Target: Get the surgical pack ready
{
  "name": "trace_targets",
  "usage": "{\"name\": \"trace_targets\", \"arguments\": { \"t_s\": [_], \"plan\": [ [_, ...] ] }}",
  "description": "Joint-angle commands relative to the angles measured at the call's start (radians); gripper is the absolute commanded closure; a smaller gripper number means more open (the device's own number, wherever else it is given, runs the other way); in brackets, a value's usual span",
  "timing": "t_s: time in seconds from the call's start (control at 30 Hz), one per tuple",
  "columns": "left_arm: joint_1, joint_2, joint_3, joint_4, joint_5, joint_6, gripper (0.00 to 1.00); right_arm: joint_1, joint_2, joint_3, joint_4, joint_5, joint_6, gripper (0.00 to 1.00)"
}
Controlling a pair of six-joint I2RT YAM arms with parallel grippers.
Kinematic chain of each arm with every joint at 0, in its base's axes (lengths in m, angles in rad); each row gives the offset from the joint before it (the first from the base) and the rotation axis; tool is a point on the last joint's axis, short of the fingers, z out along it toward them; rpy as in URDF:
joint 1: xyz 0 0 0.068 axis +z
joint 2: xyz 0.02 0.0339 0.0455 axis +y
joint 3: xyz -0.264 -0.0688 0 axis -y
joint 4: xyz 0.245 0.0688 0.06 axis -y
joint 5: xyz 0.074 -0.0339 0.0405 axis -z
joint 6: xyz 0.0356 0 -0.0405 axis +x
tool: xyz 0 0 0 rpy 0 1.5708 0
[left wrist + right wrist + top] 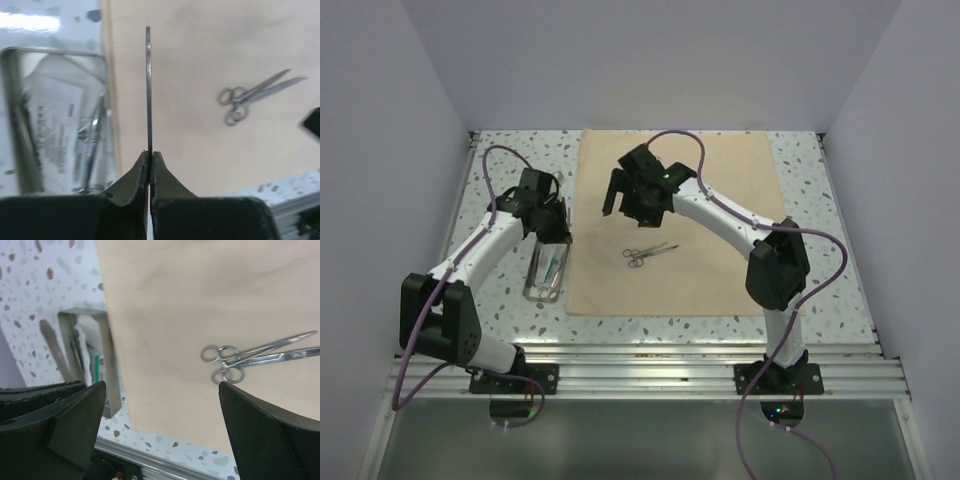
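- The beige cloth lies flat on the speckled desk, filling the middle of the top view.
- Two silver scissor-like instruments lie crossed and touching on the cloth, just below the centre of that view.
- The small steel tray sits on the desk just beside the cloth's left edge. The left wrist view shows a white printed packet inside it.
- The left fingers are pressed together on a thin steel instrument. It is seen edge-on, running up the middle of the left wrist view, against the cloth just right of its edge.
- The right fingers are spread wide with nothing between them. They hang above the cloth, with the crossed instruments at the right of the right wrist view.
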Motion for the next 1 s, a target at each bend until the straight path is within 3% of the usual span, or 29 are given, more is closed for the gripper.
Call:
{"name": "trace_targets", "arguments": {
  "t_s": [0.0, 0.2, 0.23, 0.27, 0.33, 0.53, 0.7, 0.97],
  "plan": [
    [0.007, 0.051, 0.034, -0.187, -0.251, 0.141, 1.00, -0.055, 0.008, 0.000, -0.104, 0.074, 0.038, 0.01],
    [0.007, 0.092, 0.005, -0.189, -0.334, 0.195, 1.00, -0.107, -0.019, -0.064, -0.120, 0.091, 0.114, 0.02],
    [0.009, 0.097, 0.002, -0.187, -0.334, 0.201, 1.00, -0.118, -0.026, -0.082, -0.106, 0.090, 0.133, 0.05],
    [0.007, 0.107, -0.006, -0.187, -0.340, 0.207, 1.00, -0.123, -0.039, -0.107, -0.097, 0.100, 0.159, 0.17],
    [0.009, 0.118, -0.015, -0.181, -0.344, 0.216, 0.98, -0.132, -0.043, -0.113, -0.116, 0.116, 0.236, 0.31],
    [0.010, 0.135, -0.032, -0.172, -0.357, 0.239, 0.83, -0.149, 0.011, -0.066, -0.307, 0.173, 0.362, 0.47],
    [0.012, 0.131, -0.029, -0.172, -0.334, 0.244, 0.72, -0.175, 0.000, -0.162, -0.273, 0.151, 0.391, 0.56],
    [0.012, 0.080, -0.003, -0.175, -0.237, 0.225, 0.60, -0.178, 0.097, -0.095, -0.268, 0.134, 0.400, 0.58]
  ]
}}
